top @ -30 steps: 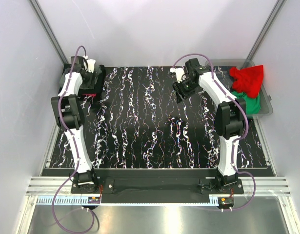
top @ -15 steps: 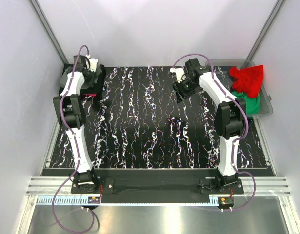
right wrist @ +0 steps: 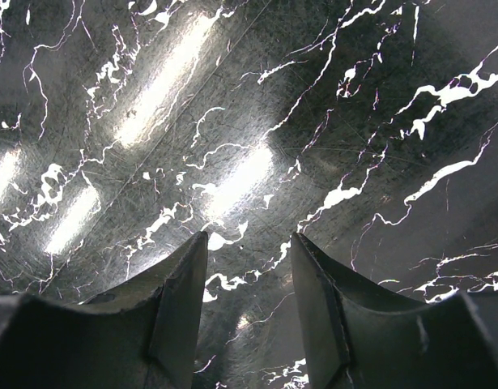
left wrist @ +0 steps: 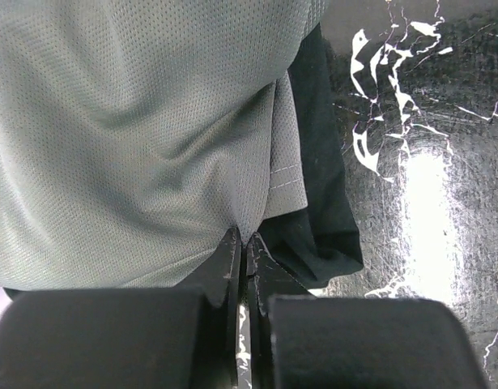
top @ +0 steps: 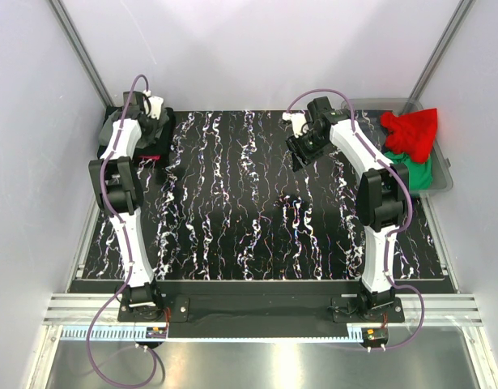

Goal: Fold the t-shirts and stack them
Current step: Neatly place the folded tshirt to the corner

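Pinching the hem of the dark grey t-shirt [left wrist: 135,138] with the left tool [left wrist: 242,243], tips pressed together and creases in the cloth running down into the pinch. Spreading ahead of that tool and off to its left, a wide sheet of fine mesh-like grey fabric filling most of the wrist view. Just right of the tips, poking out from under the grey cloth, a black t-shirt [left wrist: 317,203] lying on the counter [left wrist: 427,162]. Further right, marbled black surface with bright glare. Seen from above, reaching into the far left corner of the counter, hemmed in by the left wall [top: 38,162] beside the tool and the back wall [top: 257,57] close behind the pile. Open room only to the tool's right and back toward the arm bases. Hanging over the far middle of the counter, well apart from the left tool, the right tool [right wrist: 249,239] with fingers [right wrist: 184,275] partly open above the marbled top. Off to that tool's right, in the far right corner, a clear grey bin [top: 443,183] with a red t-shirt [top: 410,130] heaped over a green t-shirt [top: 420,174]. Between the two tools and down to the near edge, open marbled counter.
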{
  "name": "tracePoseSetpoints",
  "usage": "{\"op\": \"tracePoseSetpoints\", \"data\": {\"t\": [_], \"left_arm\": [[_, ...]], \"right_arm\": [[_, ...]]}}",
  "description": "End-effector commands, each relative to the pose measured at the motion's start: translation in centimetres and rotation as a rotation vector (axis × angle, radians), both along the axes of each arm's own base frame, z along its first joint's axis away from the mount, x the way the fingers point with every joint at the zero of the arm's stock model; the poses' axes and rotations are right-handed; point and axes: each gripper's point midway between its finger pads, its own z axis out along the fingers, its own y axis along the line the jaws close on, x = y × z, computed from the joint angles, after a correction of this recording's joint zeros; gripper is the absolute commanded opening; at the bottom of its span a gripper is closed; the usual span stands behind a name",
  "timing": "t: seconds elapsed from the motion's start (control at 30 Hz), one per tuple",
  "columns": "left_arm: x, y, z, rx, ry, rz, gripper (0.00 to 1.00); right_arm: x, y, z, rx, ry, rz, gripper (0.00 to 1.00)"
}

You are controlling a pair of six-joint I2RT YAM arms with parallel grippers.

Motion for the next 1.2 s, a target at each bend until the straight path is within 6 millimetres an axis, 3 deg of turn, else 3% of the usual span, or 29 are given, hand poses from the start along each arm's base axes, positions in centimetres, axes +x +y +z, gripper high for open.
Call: {"op": "tracePoseSetpoints", "data": {"t": [0.0, 0.07, 0.3, 0.4, 0.57, 0.6, 0.67, 0.73, 0.77, 0.8, 0.93, 1.03, 1.17], "left_arm": [[0.7, 0.2, 6.8, 0.039, -0.140, 0.006, 0.00], [0.9, 0.0, 8.5, 0.072, -0.176, -0.008, 0.00], [-0.6, -2.0, 6.6, 0.046, -0.117, -0.077, 0.00], [-0.6, -2.5, 6.9, 0.032, -0.126, -0.095, 0.00], [-0.6, -1.9, 5.7, 0.060, -0.092, -0.074, 0.00], [-0.7, -2.0, 5.5, 0.061, -0.086, -0.080, 0.03], [-0.7, -2.0, 5.7, 0.069, -0.090, -0.083, 0.41], [-0.4, -2.3, 6.0, 0.067, -0.101, -0.111, 0.57], [0.1, -2.8, 6.7, 0.052, -0.134, -0.140, 0.71], [0.6, -3.1, 7.1, 0.042, -0.156, -0.155, 0.75], [4.2, -4.2, 8.5, -0.005, -0.256, -0.181, 0.75], [8.4, -2.4, 10.4, 0.005, -0.442, -0.071, 0.77], [11.1, -2.7, 9.3, -0.042, -0.498, -0.076, 0.72]], "right_arm": [[0.7, 0.8, 1.0, 0.039, -0.031, 0.006, 0.52], [0.6, 0.8, 1.0, 0.039, -0.031, 0.006, 0.52], [0.5, 0.9, 0.9, 0.044, -0.025, 0.006, 0.52], [0.6, 0.9, 0.9, 0.045, -0.026, 0.006, 0.52], [0.6, 0.9, 0.8, 0.044, -0.023, 0.006, 0.52], [0.6, 0.9, 0.7, 0.043, -0.022, 0.006, 0.52], [0.7, 0.9, 0.7, 0.041, -0.025, 0.006, 0.52], [0.6, 0.9, 0.6, 0.039, -0.021, 0.004, 0.52], [0.6, 0.9, 0.7, 0.042, -0.022, 0.005, 0.52], [0.6, 1.0, 0.7, 0.045, -0.019, 0.007, 0.52], [0.4, 1.1, 0.4, 0.052, -0.003, 0.001, 0.52], [0.3, 0.9, 0.3, 0.042, -0.004, 0.002, 0.52], [0.2, 0.7, 0.4, 0.031, -0.009, 0.001, 0.52]]}}
